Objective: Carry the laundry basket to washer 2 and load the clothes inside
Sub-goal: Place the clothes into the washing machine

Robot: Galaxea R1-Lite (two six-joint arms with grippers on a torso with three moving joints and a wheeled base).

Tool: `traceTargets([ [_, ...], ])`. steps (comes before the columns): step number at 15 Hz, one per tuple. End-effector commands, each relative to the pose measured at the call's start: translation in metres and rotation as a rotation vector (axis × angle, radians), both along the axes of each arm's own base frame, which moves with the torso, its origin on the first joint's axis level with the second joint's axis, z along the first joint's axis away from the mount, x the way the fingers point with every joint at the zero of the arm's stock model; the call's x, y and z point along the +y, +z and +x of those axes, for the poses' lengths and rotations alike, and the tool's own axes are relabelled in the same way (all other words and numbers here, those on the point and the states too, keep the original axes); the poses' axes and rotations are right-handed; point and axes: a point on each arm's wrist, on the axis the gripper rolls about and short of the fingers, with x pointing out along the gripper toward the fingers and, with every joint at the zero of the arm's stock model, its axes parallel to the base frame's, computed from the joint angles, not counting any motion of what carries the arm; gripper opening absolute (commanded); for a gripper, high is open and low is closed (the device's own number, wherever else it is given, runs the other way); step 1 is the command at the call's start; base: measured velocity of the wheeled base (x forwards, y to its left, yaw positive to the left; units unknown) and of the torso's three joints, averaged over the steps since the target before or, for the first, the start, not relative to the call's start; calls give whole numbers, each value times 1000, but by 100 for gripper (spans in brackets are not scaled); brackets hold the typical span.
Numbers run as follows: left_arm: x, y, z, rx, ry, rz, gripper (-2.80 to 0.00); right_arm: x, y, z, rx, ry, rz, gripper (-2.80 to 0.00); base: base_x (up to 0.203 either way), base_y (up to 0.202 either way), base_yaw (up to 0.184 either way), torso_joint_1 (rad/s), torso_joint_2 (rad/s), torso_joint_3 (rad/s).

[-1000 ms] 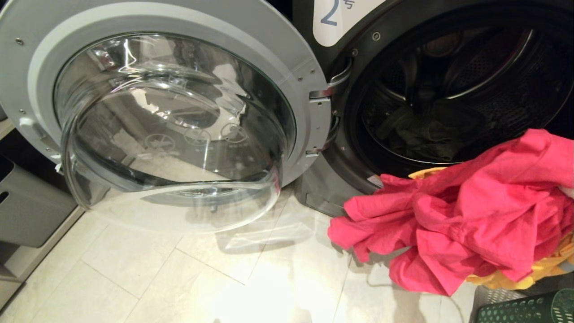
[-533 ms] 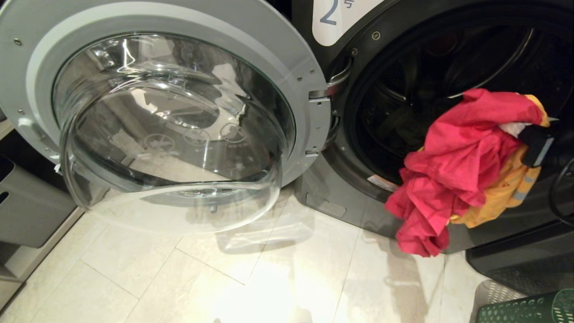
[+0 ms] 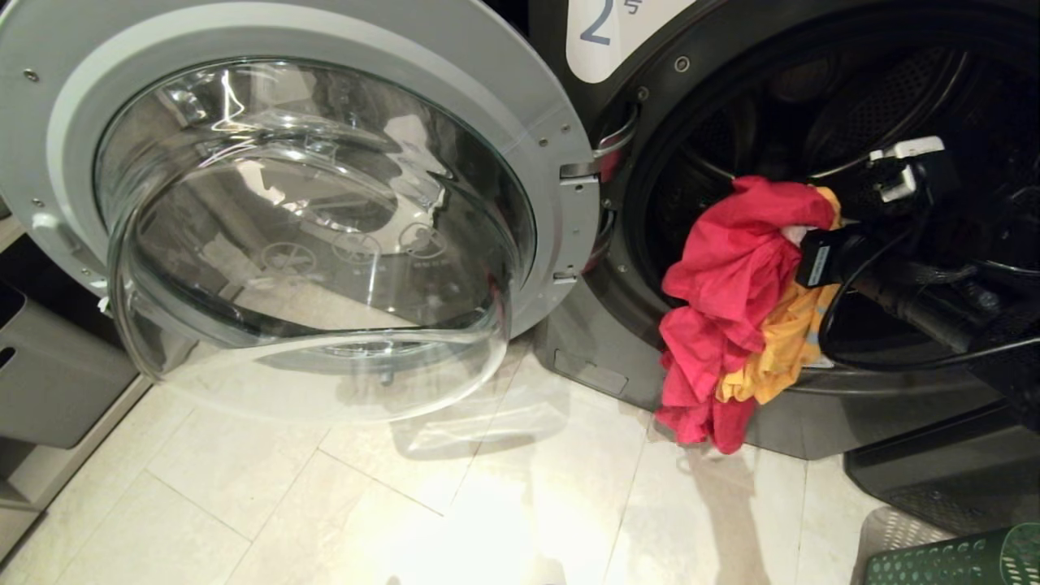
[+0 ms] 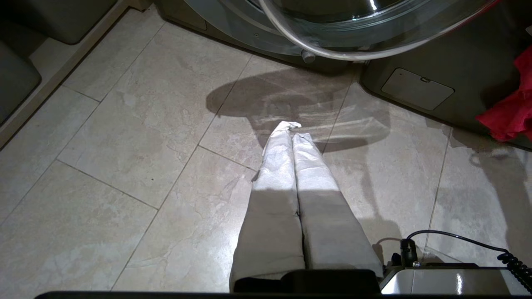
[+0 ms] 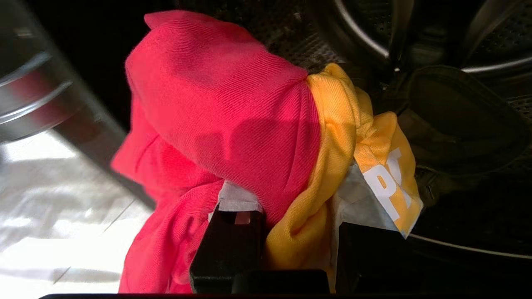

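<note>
Head down on washer 2 (image 3: 731,49); wrists close.

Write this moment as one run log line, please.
right gripper: shut on red and orange-yellow clothes, at open dark grey washer 2 mouth | cloth: hanging over rim | left gripper: shut, above floor

- Pale marbled floor tiles (image 3: 341,504) with thin dark grout lines; glare and soft shadows lie across them
- A grey solid bin (image 3: 49,382) with a slot handle at the far left edge, on a low pale ledge (image 3: 73,455); close beside the open washer door
- Dark garment (image 5: 457,124) lying deep inside the drum
</note>
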Motion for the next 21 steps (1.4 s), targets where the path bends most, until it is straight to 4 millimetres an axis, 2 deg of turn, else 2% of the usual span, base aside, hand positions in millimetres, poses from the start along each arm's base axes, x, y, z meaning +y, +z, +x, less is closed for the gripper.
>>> traceTargets([
  [1, 0, -3, 1, 10, 0, -1, -280, 9, -29, 31, 16, -47, 3, -280, 0, 0, 0, 0, 0, 0],
  [6, 0, -3, 1, 10, 0, 1, -280, 36, -24, 92, -182, -232, 87, -280, 0, 0, 0, 0, 0, 0],
  [9, 0, -3, 1, 9, 0, -1, -280, 49, -10, 117, -359, -271, 107, -280, 0, 0, 0, 0, 0, 0],
  [13, 0, -3, 1, 10, 0, -1, -280, 57, 5, 145, -583, -358, 150, -280, 0, 0, 0, 0, 0, 0],
  [16, 0, -3, 1, 9, 0, -1, -280, 53, 12, 157, -662, -490, 180, -280, 0, 0, 0, 0, 0, 0],
  [21, 0, -3, 1, 9, 0, -1, -280, 17, 13, 164, -684, -597, 146, -280, 0, 0, 0, 0, 0, 0],
])
